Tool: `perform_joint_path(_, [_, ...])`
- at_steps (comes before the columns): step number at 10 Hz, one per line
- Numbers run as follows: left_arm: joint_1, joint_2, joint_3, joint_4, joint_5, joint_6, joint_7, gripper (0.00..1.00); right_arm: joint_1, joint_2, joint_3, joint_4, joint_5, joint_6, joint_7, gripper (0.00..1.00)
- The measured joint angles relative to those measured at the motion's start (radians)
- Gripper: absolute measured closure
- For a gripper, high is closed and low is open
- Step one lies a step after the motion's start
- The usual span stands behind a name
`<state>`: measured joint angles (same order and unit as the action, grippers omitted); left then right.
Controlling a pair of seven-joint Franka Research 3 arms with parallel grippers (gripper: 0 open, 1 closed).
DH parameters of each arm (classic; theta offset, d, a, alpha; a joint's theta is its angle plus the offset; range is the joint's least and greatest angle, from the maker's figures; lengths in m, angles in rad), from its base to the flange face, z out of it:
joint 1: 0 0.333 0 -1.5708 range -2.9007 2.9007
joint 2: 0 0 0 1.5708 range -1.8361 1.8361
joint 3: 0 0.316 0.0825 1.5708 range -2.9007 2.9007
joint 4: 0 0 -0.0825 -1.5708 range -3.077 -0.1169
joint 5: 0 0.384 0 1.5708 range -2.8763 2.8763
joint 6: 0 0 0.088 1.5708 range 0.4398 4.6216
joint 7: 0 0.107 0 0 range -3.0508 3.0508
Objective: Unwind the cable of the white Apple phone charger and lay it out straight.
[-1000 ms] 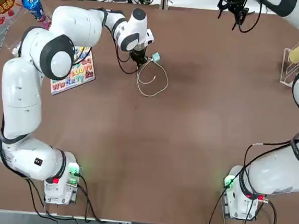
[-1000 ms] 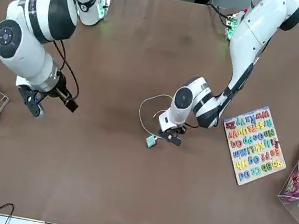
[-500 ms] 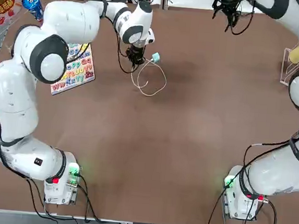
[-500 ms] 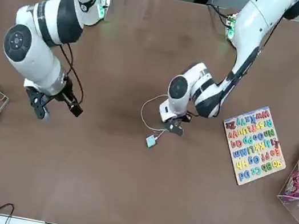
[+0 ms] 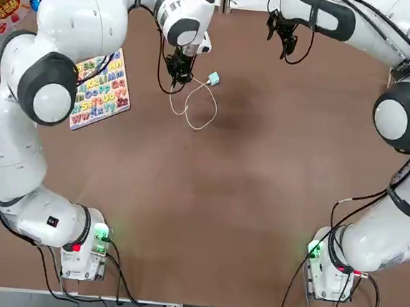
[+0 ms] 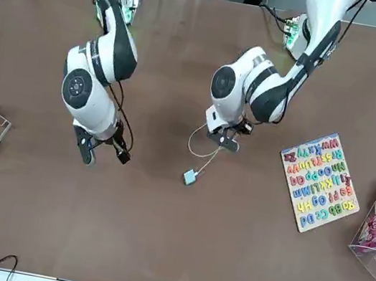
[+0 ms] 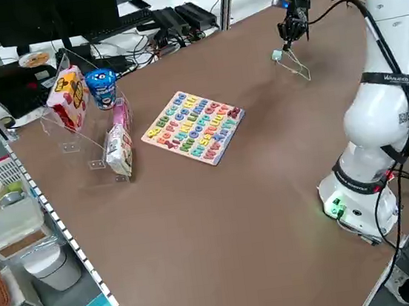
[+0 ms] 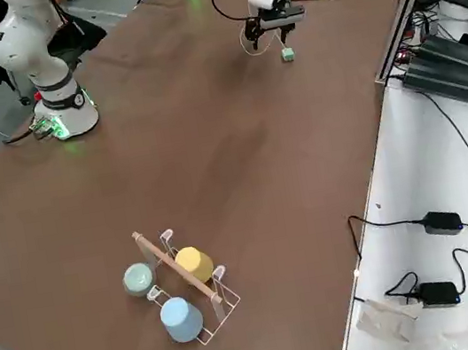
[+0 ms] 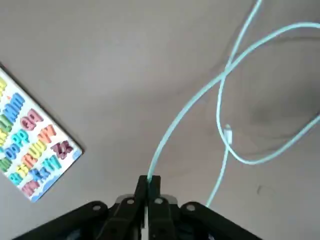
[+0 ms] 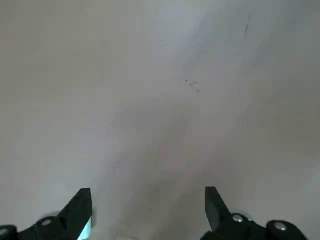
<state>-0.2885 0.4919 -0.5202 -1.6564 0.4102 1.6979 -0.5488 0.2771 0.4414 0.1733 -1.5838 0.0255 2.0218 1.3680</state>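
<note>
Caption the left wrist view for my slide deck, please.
Left gripper pinches the cable, which loops over the table beside the puzzle board.

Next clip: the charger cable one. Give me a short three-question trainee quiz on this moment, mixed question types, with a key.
1. True or false: the left gripper is shut on the cable.
2. Multiple choice: where is the white Apple phone charger? A) in the right gripper; B) lying on the table, joined to the cable; C) on the alphabet puzzle board.
3. Fill in: the slack part of the cable lies in a ____ on the table, not yet straight.

Key
1. True: the fingers pinch the cord, as the left wrist view shows.
2. B. The right gripper is open and empty.
3. Loop.
</note>
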Motion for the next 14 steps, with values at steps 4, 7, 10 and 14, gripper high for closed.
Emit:
perform_joint_path(4, [-0.005, -0.059, -0.097, -0.026, -0.04, -0.1, -0.022, 0.96, 0.049, 0.04, 0.0, 0.047, -0.009, 0.008, 0.067, 0.0])
perform_joint_path(7, [-0.016, -0.06, -0.108, -0.061, -0.04, -0.175, -0.01, 0.96, 0.049, 0.044, -0.004, 0.05, -0.011, 0.007, 0.067, 0.0])
perform_joint_path(10, [-0.014, -0.014, -0.119, -0.071, -0.042, -0.175, -0.001, 0.96, 0.078, 0.095, -0.003, 0.102, -0.04, 0.007, 0.097, 0.0])
perform_joint_path(14, [-0.009, -0.095, -0.216, -0.067, -0.082, -0.24, -0.008, 0.96, 0.132, 0.193, -0.003, 0.203, -0.07, 0.009, 0.147, 0.0])
